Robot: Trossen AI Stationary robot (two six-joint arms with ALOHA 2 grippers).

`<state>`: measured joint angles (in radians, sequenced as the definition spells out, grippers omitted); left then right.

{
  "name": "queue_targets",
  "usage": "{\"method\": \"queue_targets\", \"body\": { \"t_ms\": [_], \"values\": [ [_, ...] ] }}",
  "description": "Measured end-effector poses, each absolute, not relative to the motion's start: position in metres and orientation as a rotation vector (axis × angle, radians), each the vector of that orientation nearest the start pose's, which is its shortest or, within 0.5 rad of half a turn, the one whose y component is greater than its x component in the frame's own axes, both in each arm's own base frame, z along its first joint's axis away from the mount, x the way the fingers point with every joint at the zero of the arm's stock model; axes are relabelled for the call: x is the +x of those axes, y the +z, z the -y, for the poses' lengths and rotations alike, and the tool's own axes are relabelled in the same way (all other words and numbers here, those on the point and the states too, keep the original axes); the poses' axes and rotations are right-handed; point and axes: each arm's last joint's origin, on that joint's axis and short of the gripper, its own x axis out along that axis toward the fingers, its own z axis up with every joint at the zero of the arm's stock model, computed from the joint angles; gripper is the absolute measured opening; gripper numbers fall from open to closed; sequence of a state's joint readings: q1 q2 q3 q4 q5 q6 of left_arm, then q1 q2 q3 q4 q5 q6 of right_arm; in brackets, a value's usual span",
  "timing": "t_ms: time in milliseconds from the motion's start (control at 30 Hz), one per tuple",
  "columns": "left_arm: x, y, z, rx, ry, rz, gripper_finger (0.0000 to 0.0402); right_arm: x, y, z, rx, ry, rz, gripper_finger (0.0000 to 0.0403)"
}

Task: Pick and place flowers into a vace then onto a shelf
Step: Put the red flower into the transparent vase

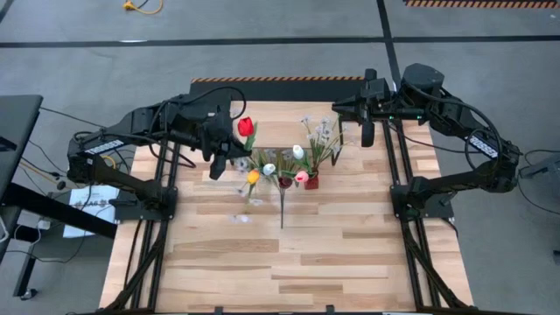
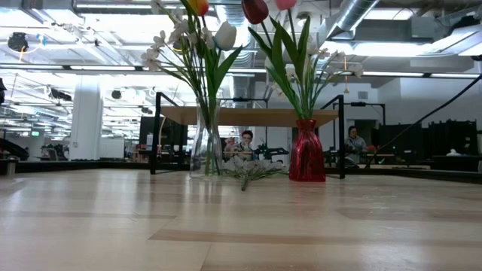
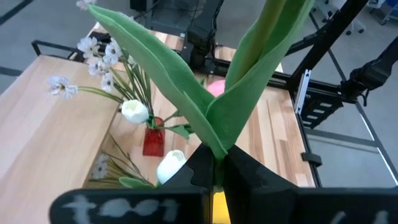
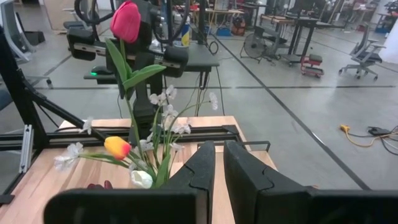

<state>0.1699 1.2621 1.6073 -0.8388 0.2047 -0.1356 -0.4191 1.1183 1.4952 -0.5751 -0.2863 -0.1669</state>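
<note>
Two vases were filled; one tulip was held aloft.
A red vase (image 1: 311,182) and a clear vase (image 2: 205,147) stood with flowers in front of the shelf (image 2: 248,116); a loose spray (image 2: 252,172) was left on the surface (image 1: 306,254). The left hand (image 3: 214,177) was clamped on a red tulip's (image 1: 245,127) stem above the vases. The right hand (image 4: 218,163) was kept raised beside the flowers, nearly closed, empty.

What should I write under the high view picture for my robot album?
Left tool shut on a red tulip above two vases of flowers, while the right tool waits nearby.
</note>
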Motion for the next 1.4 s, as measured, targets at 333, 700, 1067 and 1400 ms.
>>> {"method": "queue_targets", "body": {
  "t_ms": [333, 700, 1067, 1400],
  "values": [
    [0.233, 0.452, -0.038, -0.206, 0.014, -0.451, 0.0000, 0.190, 0.468, 0.076, -0.098, -0.116, -0.197, 0.0027],
    [0.231, 0.449, -0.037, -0.237, -0.002, -0.485, 0.0000, 0.190, 0.468, 0.076, -0.098, -0.116, -0.197, 0.0027],
    [0.207, 0.468, -0.033, -0.255, -0.010, -0.372, 0.0000, 0.190, 0.468, 0.076, -0.115, -0.115, -0.198, 0.0027],
    [0.179, 0.487, -0.028, -0.228, 0.010, -0.238, 0.0000, 0.190, 0.468, 0.076, -0.114, -0.115, -0.198, 0.0027]
  ]
}}
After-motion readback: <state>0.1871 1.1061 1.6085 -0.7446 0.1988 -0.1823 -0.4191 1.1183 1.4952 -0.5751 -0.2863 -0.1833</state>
